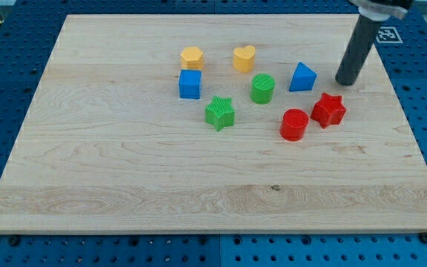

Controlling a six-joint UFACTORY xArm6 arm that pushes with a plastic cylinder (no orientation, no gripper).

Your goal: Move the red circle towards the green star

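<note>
My tip (345, 81), a bare rod with no jaws to open or close, stood touching nothing, the red star (328, 110) just in front of it, the red circle (294, 124) lower-left, the green star (219, 113) far left.

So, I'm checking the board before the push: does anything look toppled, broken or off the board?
Nothing stands out. All eight blocks sit flat on the wooden board, including the red circle and green star. My tip hangs just behind the red star, touching no block.

Blocks: two red (294, 124), two green (219, 113), two blue (190, 84), two yellow (192, 57).
</note>
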